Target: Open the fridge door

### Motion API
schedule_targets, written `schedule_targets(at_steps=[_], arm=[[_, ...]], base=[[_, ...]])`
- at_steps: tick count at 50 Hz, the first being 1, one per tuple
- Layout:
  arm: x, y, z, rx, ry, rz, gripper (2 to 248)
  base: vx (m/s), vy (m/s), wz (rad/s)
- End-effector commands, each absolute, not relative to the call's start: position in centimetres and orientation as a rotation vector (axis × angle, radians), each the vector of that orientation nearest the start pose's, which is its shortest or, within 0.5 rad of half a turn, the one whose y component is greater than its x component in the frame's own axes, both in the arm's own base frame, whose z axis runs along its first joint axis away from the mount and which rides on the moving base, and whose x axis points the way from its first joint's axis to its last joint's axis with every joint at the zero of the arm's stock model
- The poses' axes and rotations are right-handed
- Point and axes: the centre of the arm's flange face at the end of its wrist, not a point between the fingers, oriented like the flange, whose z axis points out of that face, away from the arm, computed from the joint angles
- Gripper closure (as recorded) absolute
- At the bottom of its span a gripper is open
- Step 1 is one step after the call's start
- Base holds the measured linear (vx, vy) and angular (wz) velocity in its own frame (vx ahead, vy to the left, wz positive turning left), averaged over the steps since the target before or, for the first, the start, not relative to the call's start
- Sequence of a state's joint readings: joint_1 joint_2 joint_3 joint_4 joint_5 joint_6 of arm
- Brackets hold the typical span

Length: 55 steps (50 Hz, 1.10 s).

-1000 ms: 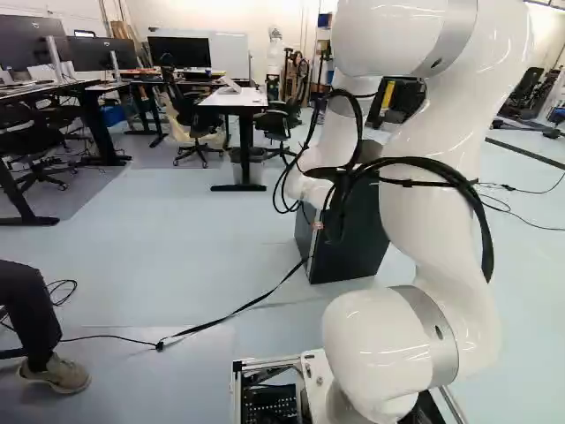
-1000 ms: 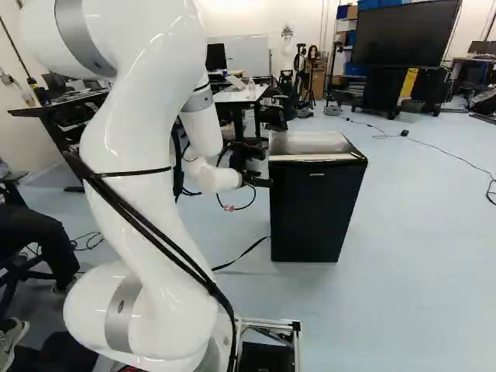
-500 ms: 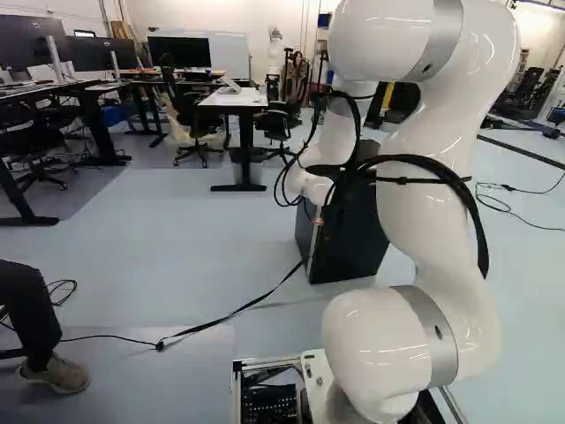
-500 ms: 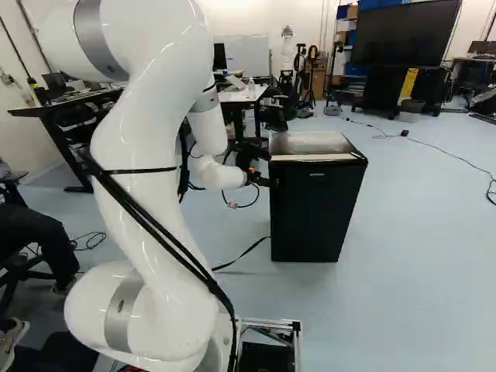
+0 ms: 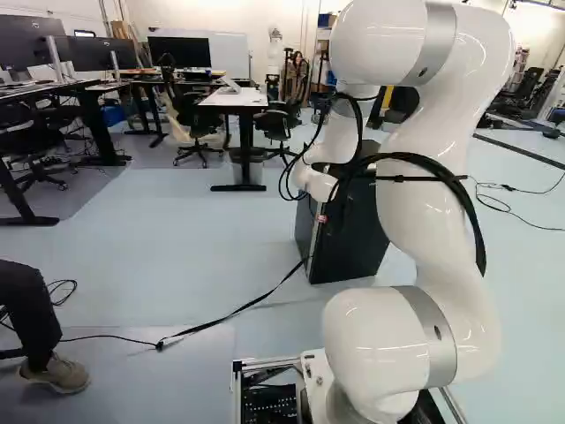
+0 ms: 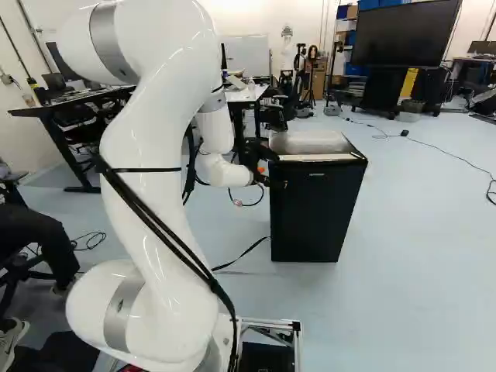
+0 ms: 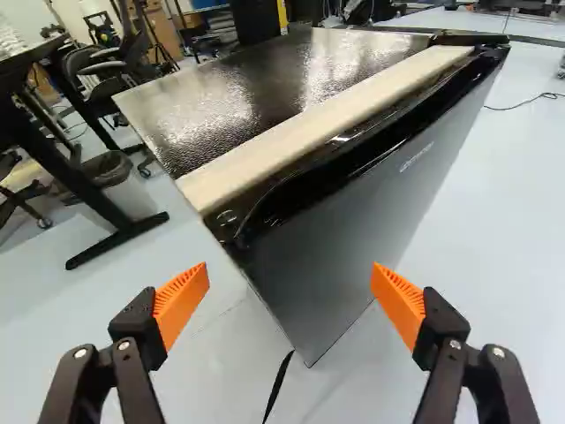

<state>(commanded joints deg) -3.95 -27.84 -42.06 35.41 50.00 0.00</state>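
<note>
A pale, smooth floor runs through a workroom, with desks and chairs farther off. The small black fridge stands on it ahead of the base, its door apparently shut. The arm reaches to the fridge's upper left corner in the right base view.

The claw is spread wide, nothing gripped, its orange pads either side of the view onto the door's near corner. This looks like the lining-up step. The next move likely calls for bringing one finger to the door's side edge, hooking it and drawing the door outward; the black fitting at the far corner looks like the hinge. A finger could slip off the smooth edge.

In the left base view the arm and its cables hide the claw and much of the fridge. Whether a finger touches the door, or any gap has begun, I cannot tell.
</note>
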Motion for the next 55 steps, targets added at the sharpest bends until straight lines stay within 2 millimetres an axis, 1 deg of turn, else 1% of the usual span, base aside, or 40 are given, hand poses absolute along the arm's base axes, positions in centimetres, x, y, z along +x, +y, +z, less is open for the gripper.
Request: schedule_targets(at_steps=[15, 24, 34, 55], arm=[[49.8, -8.6, 28.9, -2.676, 1.192, -1.7, 3], [49.1, -8.7, 29.0, -2.67, 1.252, -1.69, 3], [46.9, -8.4, 29.0, -2.669, 1.361, -1.641, 3], [41.2, -7.5, 28.6, -2.644, 1.67, -1.454, 3]], base=[[0.0, 0.0, 0.0], [0.002, 0.013, 0.054], [0.001, 0.012, 0.053], [0.0, -0.009, -0.036]])
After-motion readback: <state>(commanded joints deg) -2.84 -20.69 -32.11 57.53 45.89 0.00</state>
